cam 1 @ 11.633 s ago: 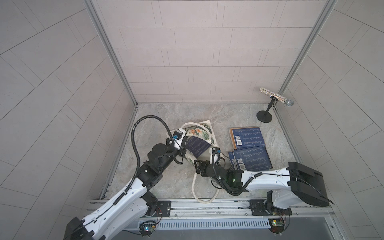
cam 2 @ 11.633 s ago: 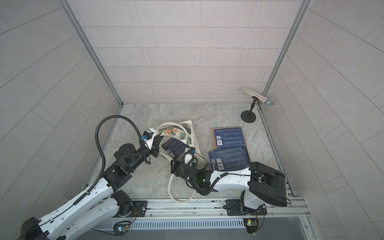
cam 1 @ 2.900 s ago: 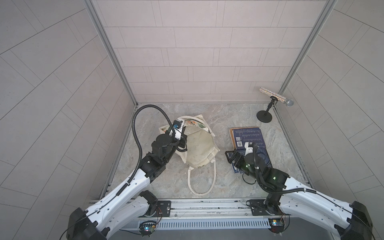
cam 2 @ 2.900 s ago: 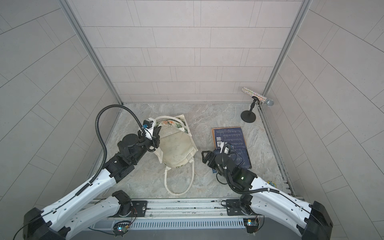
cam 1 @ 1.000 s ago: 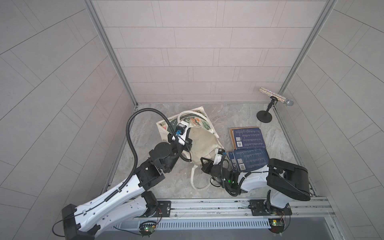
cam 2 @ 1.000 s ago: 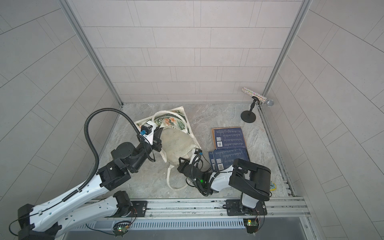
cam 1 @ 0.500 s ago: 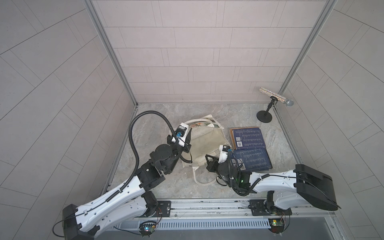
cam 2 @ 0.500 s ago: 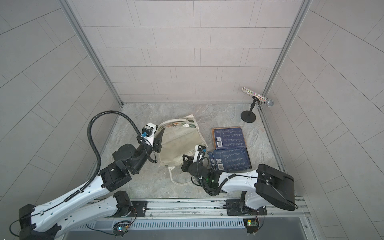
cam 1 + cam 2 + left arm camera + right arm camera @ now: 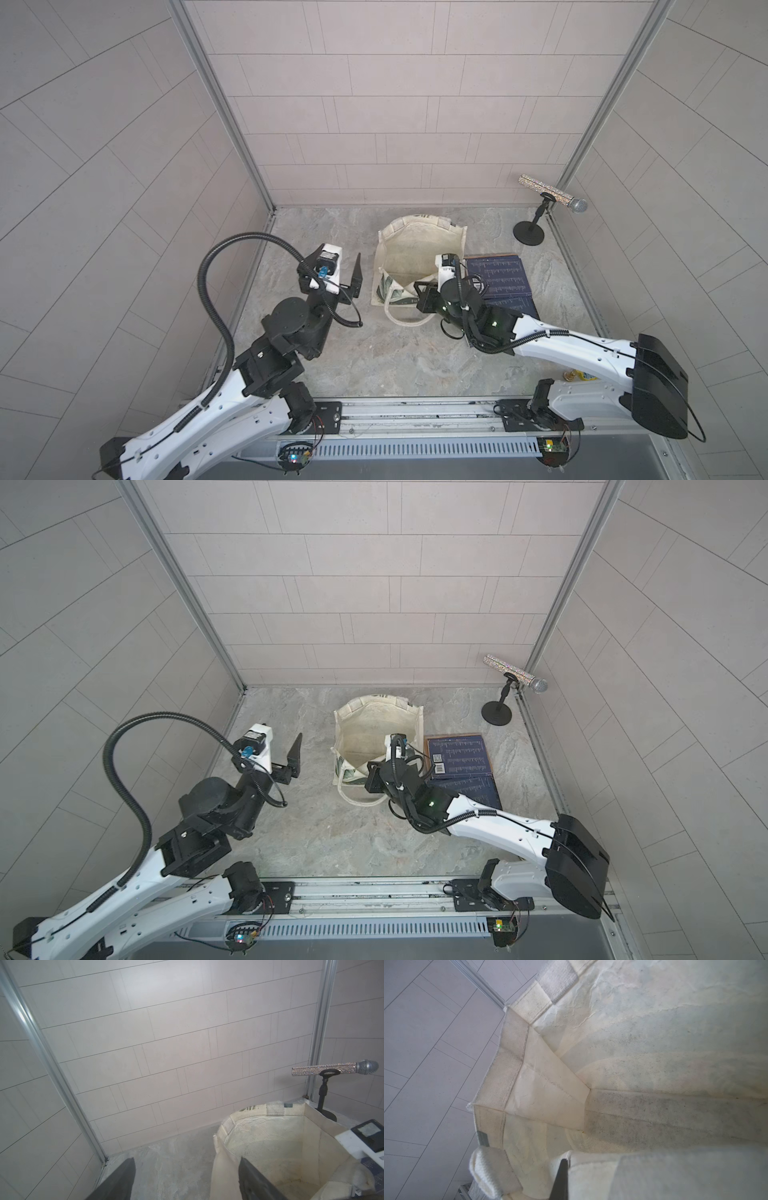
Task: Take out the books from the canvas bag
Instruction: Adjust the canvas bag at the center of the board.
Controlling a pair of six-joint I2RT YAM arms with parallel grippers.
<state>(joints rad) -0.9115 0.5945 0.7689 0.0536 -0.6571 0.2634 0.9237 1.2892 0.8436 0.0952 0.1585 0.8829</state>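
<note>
The cream canvas bag (image 9: 409,253) (image 9: 365,729) stands mid-floor with its mouth gaping upward. Only bare cream lining shows inside it in the right wrist view. My right gripper (image 9: 420,289) (image 9: 564,1169) is shut on the bag's near rim. One dark finger (image 9: 560,1180) shows against the folded cloth. My left gripper (image 9: 345,270) (image 9: 187,1169) stands open just left of the bag, holding nothing. The bag's wall (image 9: 223,1167) hangs close beside one finger (image 9: 253,1180). Two navy books (image 9: 496,278) (image 9: 459,756) lie flat on the floor right of the bag.
A glittery microphone (image 9: 550,194) on a black stand (image 9: 528,237) occupies the back right corner. Tiled walls close in the stone floor (image 9: 395,361) on three sides. The bag's handle (image 9: 405,322) loops toward the front rail (image 9: 415,409).
My left gripper has opened, let go of the bag's rim and drawn away to the left. The bag has swung upright with its mouth wide open, still held by my right gripper.
</note>
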